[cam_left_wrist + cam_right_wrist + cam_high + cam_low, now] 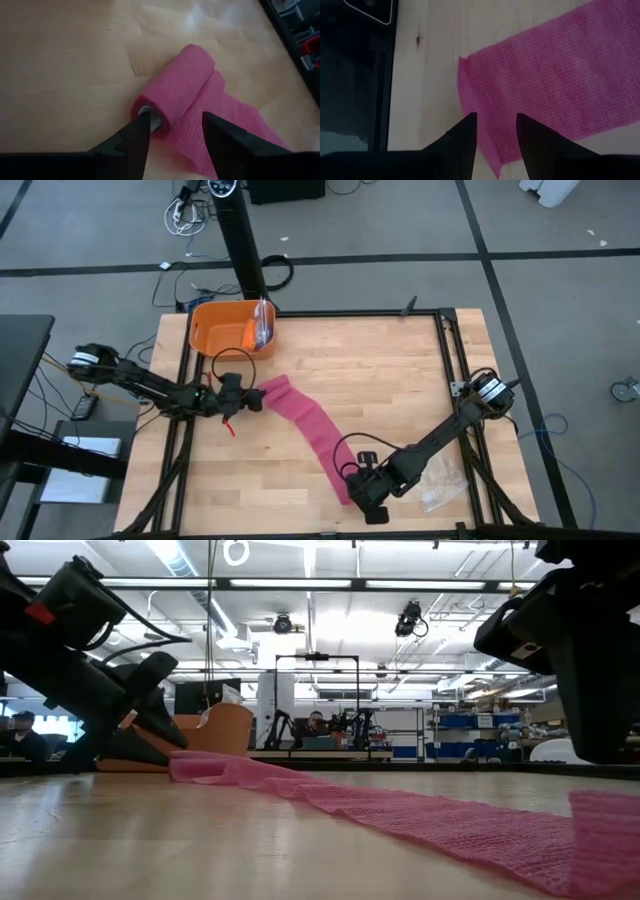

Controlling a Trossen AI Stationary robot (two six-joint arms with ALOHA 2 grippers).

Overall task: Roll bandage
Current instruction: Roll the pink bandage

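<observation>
Progress is at an early stage: only a short length of the bandage (310, 430) is wound. In the high view the magenta strip runs diagonally from a small roll at centre left of the frame, just below the orange tub (232, 327), down to a flat free end at lower centre. Most of the strip lies unrolled on the wooden table (400, 370).

Left gripper (240, 395) sits at the rolled end, centre left of the high view. Its jaws stand partly open. In the left wrist view one finger (135, 137) touches the pale core opening of the roll, and the other lies beside the strip; nothing is clamped.

Right gripper (368, 492) hovers over the free end at lower centre of the high view. In the right wrist view its jaws are partly open, with the strip's end edge lying below them; no grip on the cloth is evident.

Remaining work, as judged: wind the whole flat length onto the roll while the free end stays controlled. A clear plastic bag (440, 485) lies at lower right, uninvolved.
</observation>
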